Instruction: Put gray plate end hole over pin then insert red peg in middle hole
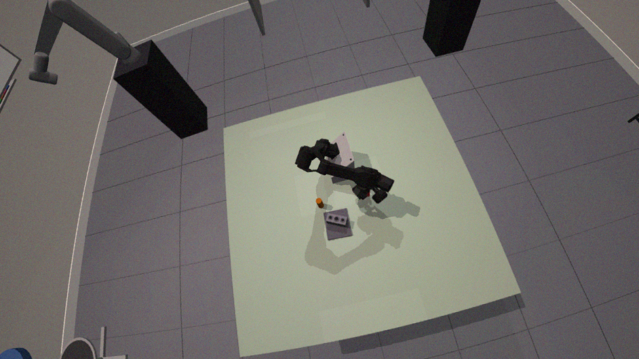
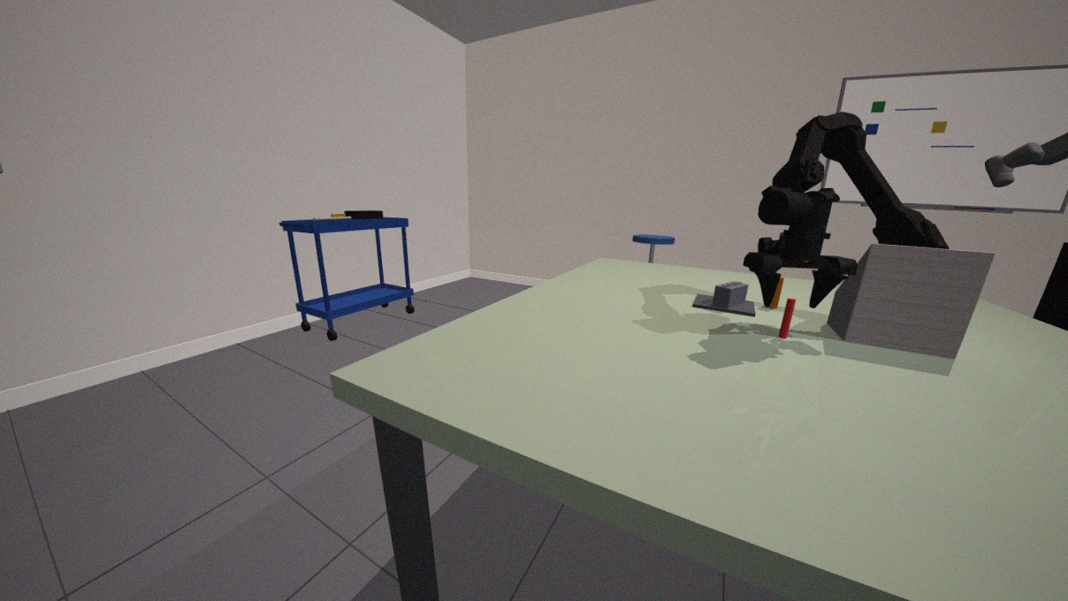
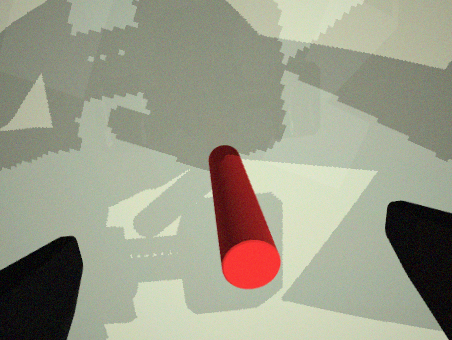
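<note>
The gray plate (image 1: 338, 223) (image 2: 726, 297) looks flat on the dark gray base (image 1: 338, 232) (image 2: 739, 309). Three holes show in its top in the top view; the pin cannot be made out. The red peg (image 1: 367, 193) (image 2: 786, 321) (image 3: 251, 265) stands upright on the table, apart from the base, and is mostly hidden by the arm in the top view. My gripper (image 1: 369, 195) (image 2: 792, 305) (image 3: 237, 235) is open and empty, pointing down over the peg. Its fingertips are wide apart, one on each side, at about the height of the peg's top.
An orange cylinder (image 1: 319, 203) (image 2: 777, 293) stands near the base, partly behind a finger in the exterior view. A large gray slanted block (image 1: 343, 154) (image 2: 911, 302) stands close to the arm. Both are on the pale green table (image 1: 284, 299) (image 2: 598, 418).
</note>
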{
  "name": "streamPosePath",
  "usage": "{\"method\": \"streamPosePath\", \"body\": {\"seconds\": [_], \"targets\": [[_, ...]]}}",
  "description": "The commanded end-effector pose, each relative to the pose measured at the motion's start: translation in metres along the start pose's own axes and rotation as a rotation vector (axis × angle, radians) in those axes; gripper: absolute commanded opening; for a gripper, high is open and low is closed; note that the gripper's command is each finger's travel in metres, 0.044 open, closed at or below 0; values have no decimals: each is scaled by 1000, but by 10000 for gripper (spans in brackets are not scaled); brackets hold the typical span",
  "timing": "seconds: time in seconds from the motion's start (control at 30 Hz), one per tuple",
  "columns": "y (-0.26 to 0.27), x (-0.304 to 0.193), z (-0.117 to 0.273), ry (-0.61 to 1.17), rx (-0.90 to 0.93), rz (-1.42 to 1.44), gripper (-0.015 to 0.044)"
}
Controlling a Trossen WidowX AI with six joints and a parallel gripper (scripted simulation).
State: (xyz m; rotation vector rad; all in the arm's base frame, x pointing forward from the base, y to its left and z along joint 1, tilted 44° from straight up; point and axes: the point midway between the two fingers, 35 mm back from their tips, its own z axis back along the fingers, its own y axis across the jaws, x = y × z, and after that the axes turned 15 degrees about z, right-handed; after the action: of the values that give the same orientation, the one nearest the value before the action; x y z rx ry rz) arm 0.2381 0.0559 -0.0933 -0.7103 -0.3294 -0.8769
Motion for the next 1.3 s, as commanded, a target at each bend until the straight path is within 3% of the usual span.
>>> {"method": "streamPosePath", "body": {"seconds": [0.0, 0.4, 0.97, 1.27], "targets": [[-1, 0, -7, -4, -3, 7, 440], [-2, 0, -24, -5, -5, 7, 440], [-2, 0, -24, -5, -5, 7, 0], [-2, 0, -24, -5, -5, 7, 0]]}}
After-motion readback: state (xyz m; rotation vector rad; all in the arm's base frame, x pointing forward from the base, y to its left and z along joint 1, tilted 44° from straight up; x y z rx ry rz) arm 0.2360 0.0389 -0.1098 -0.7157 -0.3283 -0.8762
